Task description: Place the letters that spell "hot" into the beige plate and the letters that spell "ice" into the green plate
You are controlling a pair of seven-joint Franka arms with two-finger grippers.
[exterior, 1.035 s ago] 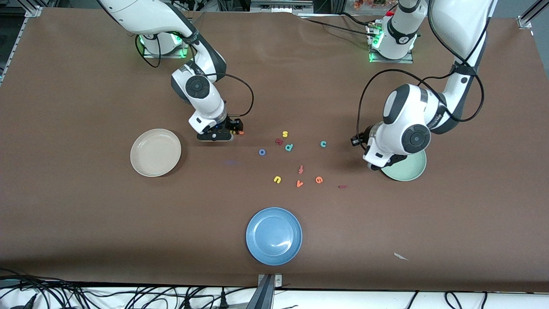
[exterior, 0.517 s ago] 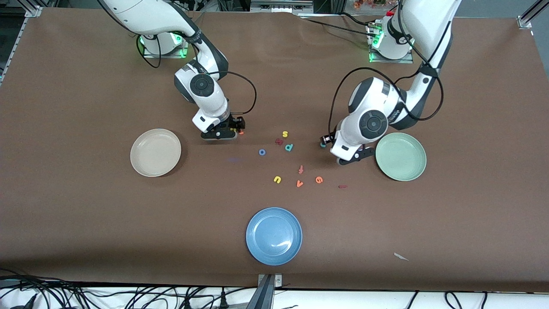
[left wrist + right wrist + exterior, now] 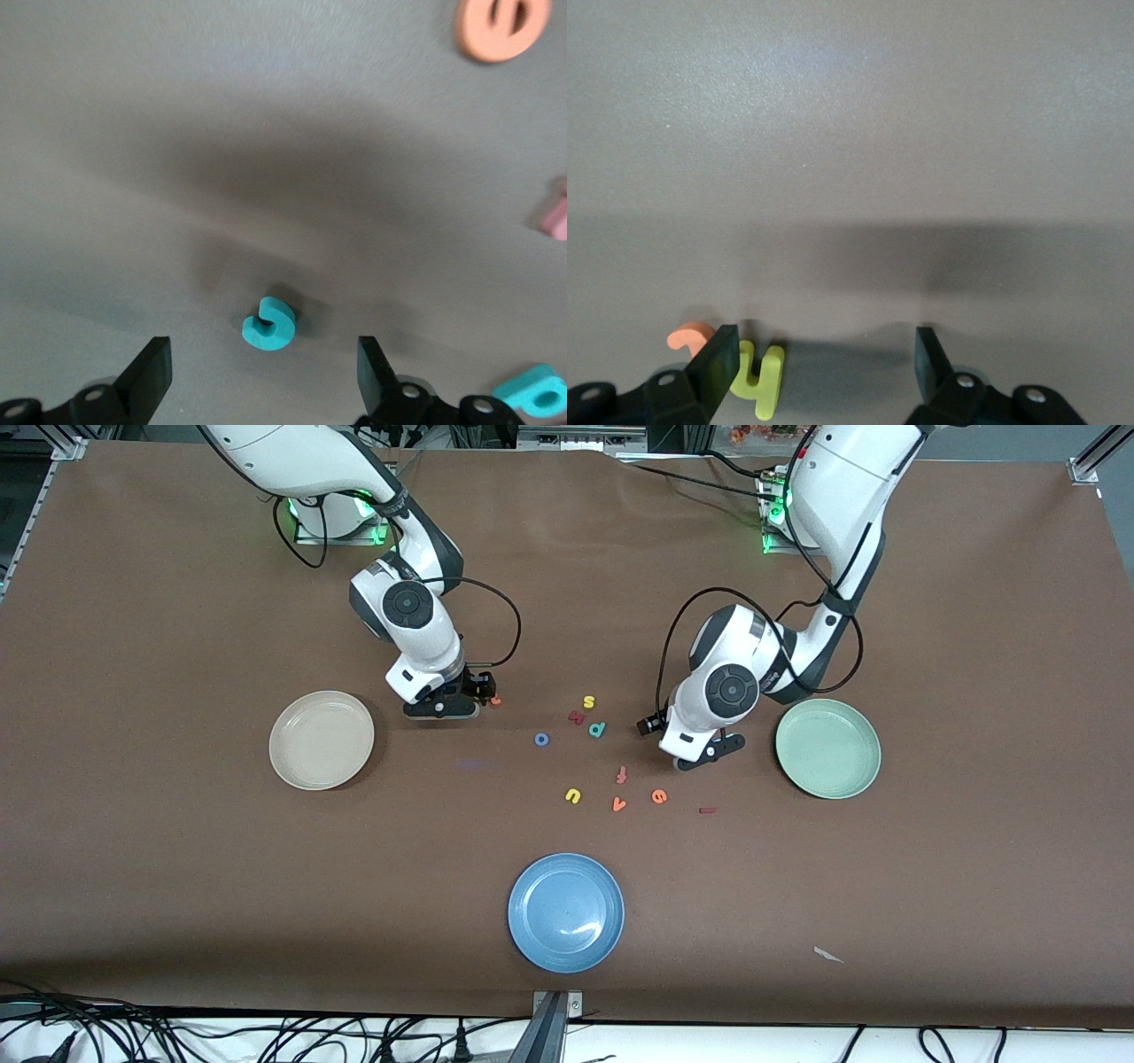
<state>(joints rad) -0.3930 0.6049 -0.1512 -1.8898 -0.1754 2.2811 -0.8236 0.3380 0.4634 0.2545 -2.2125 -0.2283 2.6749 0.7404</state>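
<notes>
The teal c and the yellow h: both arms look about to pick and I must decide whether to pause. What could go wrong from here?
1. The yellow h lies close by one finger of the open right gripper, touching the orange t; closing may push the h aside or disturb the t.
2. The teal c sits between the fingers of the open left gripper; so small and flat, it may slip out.
3. The teal d could be mistaken for it.

A robotics lab: two white arms bolted to a brown-covered table, green-lit bases, cables bundled along the near edge, aluminium framing at corners.
</notes>
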